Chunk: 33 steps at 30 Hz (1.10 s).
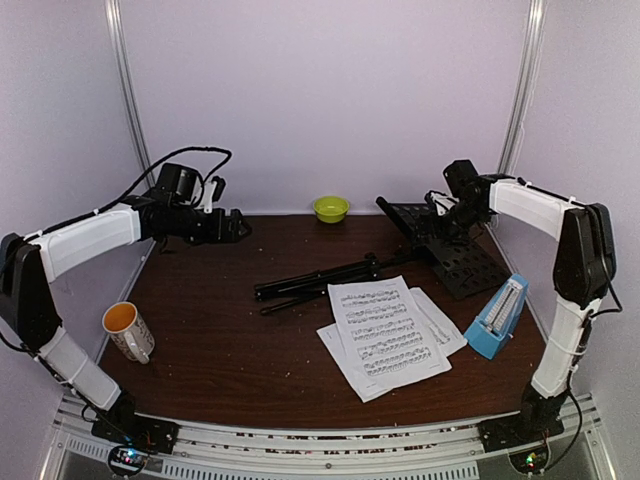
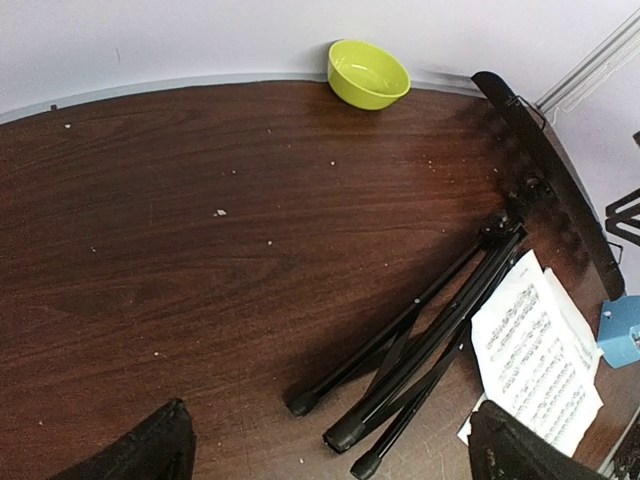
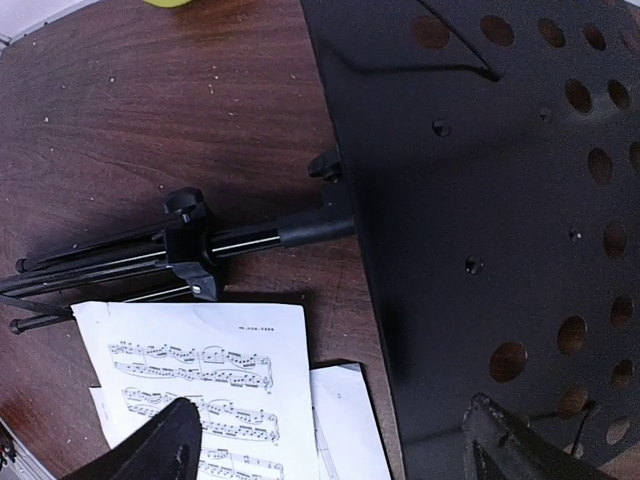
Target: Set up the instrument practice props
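Observation:
The black music stand lies flat on the table, its folded tripod legs (image 1: 310,280) pointing left and its hole-punched desk (image 1: 455,250) at the right back. White sheet-music pages (image 1: 385,335) lie fanned in front of it. The blue metronome (image 1: 497,318) stands at the right edge. My left gripper (image 1: 235,225) is open and empty, held high over the back left. In the left wrist view the legs (image 2: 420,350) lie below its fingers (image 2: 150,455). My right gripper (image 1: 440,215) is open and empty above the desk (image 3: 480,200), beside the pages (image 3: 200,370).
A lime-green bowl (image 1: 331,208) sits at the back wall, also in the left wrist view (image 2: 368,73). A white-and-orange mug (image 1: 128,330) stands at the front left. White walls close in the table on three sides.

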### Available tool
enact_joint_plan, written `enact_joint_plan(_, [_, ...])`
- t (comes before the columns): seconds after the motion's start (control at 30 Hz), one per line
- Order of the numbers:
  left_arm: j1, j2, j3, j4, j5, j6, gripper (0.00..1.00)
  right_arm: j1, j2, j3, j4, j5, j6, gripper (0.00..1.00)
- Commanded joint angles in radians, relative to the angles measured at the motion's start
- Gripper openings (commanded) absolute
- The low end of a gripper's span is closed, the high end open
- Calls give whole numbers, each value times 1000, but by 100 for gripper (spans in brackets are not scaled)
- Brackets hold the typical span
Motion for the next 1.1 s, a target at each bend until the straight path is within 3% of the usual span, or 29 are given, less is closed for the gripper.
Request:
enact_joint_plan(0.0, [-4,13,18,42,25,11,98,-6,72,93,-78,-38,-33,87])
enact_joint_plan(0.47, [-5,21,8,51,33,2,98,-11,235,191,-110,-82,-60,60])
enact_joint_plan(0.73, [-4,49,43,28,45,3,98,-11,250,170,-68,-194,-46,51])
enact_joint_plan(1.07, [-4,46,40,28,44,-2,98,-16,291,231,-136,-104,-63,27])
